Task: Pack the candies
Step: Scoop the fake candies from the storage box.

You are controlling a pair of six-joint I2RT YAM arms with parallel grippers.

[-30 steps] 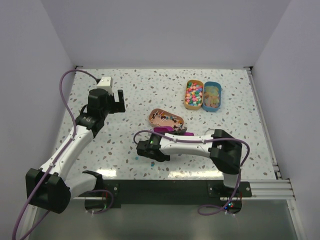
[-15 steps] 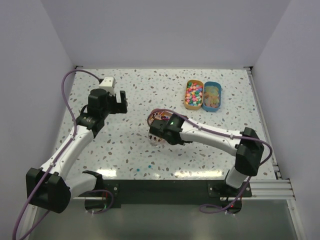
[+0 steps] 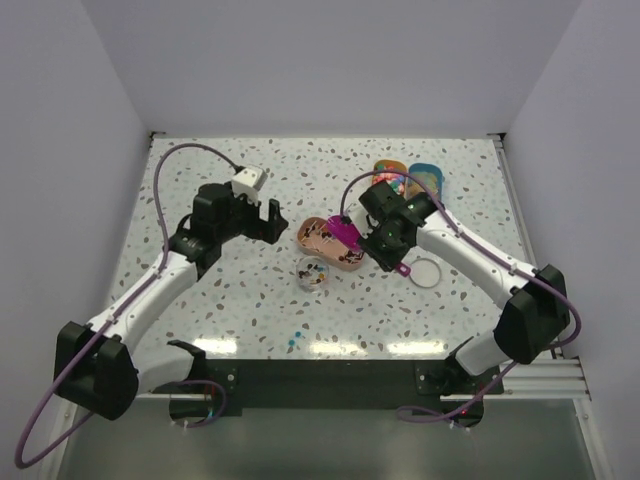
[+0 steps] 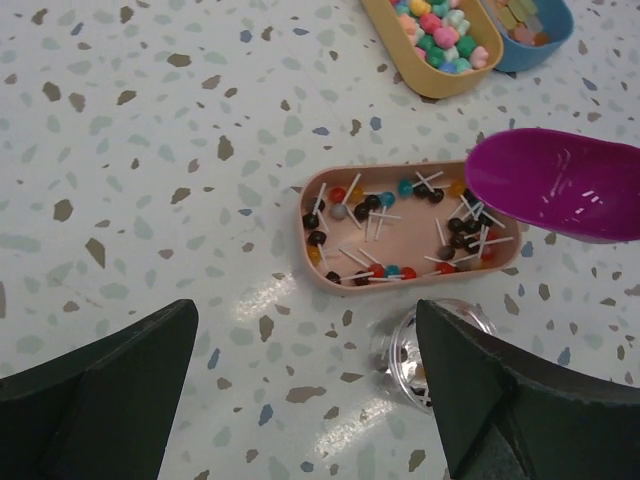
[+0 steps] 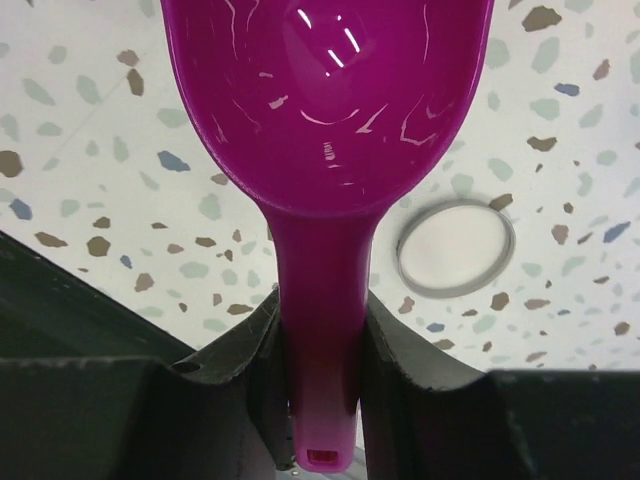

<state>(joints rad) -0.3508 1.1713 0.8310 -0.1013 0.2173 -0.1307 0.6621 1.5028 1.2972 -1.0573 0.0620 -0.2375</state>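
Candies (image 4: 465,240) in peach tray (image 4: 304,205), clear cup (image 3: 300,272)

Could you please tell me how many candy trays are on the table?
3. A peach tray sits mid-table beside the clear jar; a yellow tray and a blue tray stand side by side farther back on the right. None seems hidden.

Left hand (image 3: 264,221) gapes wide; right hand (image 5: 322,345) pinches the scoop (image 5: 325,120) by its handle.
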